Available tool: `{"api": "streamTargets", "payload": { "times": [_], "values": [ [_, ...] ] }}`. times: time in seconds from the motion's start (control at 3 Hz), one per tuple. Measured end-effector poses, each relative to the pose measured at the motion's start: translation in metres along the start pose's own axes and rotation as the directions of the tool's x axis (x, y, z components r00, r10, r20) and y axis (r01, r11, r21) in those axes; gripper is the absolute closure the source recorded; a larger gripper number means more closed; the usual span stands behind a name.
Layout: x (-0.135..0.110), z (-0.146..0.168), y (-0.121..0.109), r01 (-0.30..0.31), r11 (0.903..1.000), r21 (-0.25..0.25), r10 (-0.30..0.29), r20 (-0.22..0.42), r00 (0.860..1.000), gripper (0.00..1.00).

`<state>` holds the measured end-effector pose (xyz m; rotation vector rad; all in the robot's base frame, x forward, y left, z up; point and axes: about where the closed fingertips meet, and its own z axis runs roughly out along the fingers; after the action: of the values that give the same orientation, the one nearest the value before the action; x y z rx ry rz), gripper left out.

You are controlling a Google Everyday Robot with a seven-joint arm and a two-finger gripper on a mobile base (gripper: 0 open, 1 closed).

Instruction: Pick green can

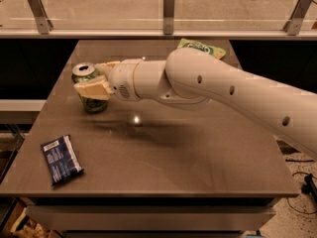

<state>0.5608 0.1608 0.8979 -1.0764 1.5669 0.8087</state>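
Green can [93,103]: small upright cylinder with a light green body and a silver top bearing a pull tab, standing on the brown table [198,157] at the very tip of the gripper [89,78]. The gripper, at the end of the white arm [223,90], meets the can's upper body and covers part of its side. Whether it is clamped on the can or merely set around it cannot be told. A green-and-white snack bag [200,47] lies behind the arm. A dark blue packet [61,158] lies flat, nearer the camera than the gripper, well apart from it.
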Motion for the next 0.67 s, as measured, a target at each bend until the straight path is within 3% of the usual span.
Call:
{"api": "streamTargets", "payload": {
  "times": [0.33,0.67],
  "values": [
    [-0.0012,0.001,0.0018,0.002,1.0,-0.003,-0.002,0.0,1.0,0.88],
    [-0.0023,0.0019,0.0034,0.005,1.0,-0.005,-0.005,0.0,1.0,1.0]
  ]
}}
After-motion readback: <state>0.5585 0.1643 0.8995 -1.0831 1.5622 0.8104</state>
